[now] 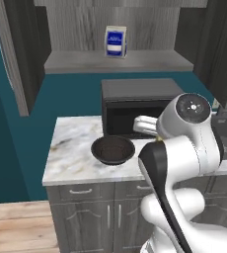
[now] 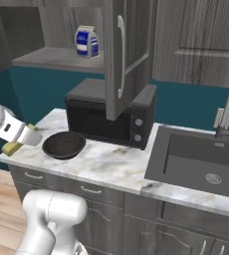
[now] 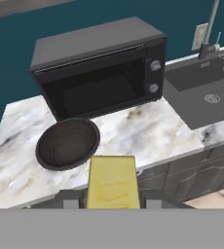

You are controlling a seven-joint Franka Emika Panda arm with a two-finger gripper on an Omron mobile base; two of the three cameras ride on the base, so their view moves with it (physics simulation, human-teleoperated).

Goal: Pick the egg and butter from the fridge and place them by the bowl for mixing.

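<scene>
Yellow butter (image 3: 111,182) sits clamped in the hand (image 3: 112,197), held above the marble bench (image 3: 148,131) near its front edge, just beside the dark bowl (image 3: 67,142). The bowl rests before the black microwave (image 3: 99,65); whether the butter touches the bench is unclear.

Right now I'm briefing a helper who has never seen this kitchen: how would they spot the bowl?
Find the black microwave on the marble counter. Just in front of its left end sits the bowl, shallow, round and dark brown-black, the only dish on that counter.
</scene>
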